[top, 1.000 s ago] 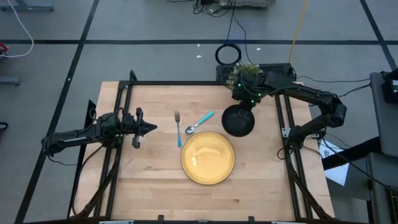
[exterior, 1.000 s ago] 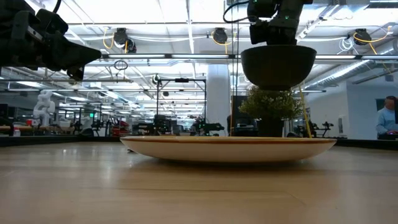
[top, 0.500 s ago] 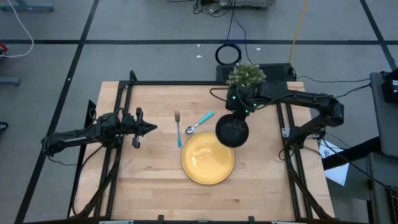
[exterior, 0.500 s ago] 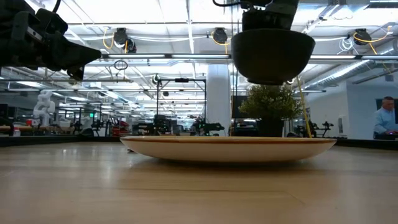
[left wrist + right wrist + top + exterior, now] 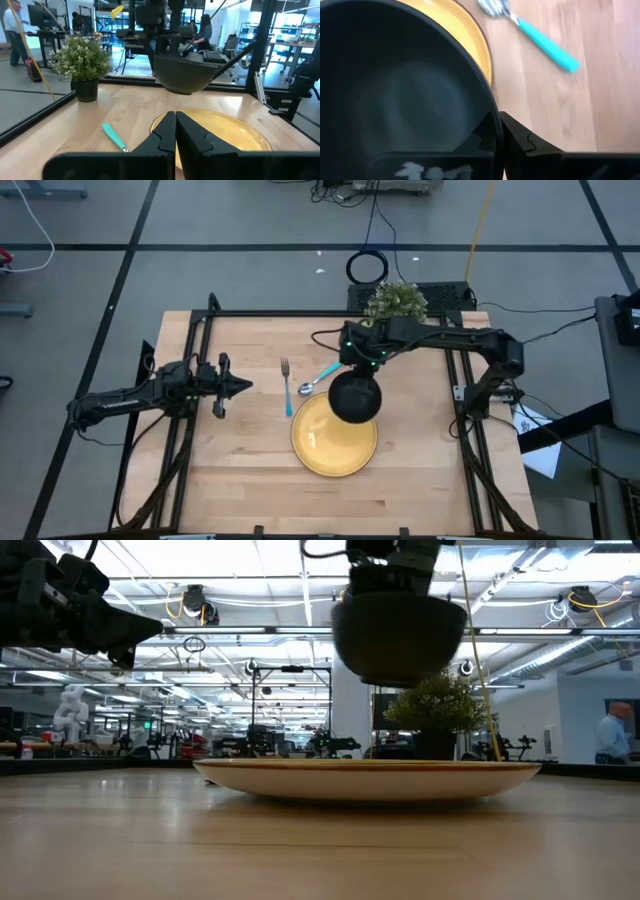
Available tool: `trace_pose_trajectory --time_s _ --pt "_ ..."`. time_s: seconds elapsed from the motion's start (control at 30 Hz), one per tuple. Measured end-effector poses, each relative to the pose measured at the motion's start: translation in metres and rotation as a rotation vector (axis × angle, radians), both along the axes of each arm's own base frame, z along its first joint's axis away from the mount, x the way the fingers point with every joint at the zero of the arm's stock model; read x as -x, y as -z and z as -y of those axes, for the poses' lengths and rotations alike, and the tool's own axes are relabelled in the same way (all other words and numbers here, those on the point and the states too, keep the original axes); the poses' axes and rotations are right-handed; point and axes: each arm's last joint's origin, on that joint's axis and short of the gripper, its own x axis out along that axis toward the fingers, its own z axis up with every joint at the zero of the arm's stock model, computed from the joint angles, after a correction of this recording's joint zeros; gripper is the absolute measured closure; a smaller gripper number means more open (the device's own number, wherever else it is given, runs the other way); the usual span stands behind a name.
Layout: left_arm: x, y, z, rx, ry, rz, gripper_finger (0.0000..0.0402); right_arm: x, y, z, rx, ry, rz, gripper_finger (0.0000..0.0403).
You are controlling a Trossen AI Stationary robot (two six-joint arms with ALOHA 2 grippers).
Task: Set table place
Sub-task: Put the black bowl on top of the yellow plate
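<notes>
right claw (image 5: 352, 363), clamped on the rim of the black bowl (image 5: 355, 396), has carried it from beside the yellow plate (image 5: 334, 442) to above the plate's far edge; left claw (image 5: 243, 385), fingers together, unmoved above the desk (image 5: 250, 480).

The right arm is stretched from the table's right rail toward the table's middle, elbow bent near the rail. The right gripper (image 5: 352, 372) is held up in the air, fingers (image 5: 492, 131) pinched on a bowl (image 5: 354, 397) rim. The left arm is parked low over the left side of the table, forearm level, pointed at the centre. The left gripper (image 5: 240, 386) is closed, fingers (image 5: 187, 134) pressed together, nothing held.
</notes>
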Motion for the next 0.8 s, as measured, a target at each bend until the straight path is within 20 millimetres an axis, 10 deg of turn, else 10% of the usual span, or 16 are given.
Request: trace_pose_trajectory --time_s 0.8 --pt "0.0 0.0 0.0 0.015 0.001 0.002 0.0385 -0.041 -0.006 -0.032 -0.058 -0.143 0.041 0.0403"
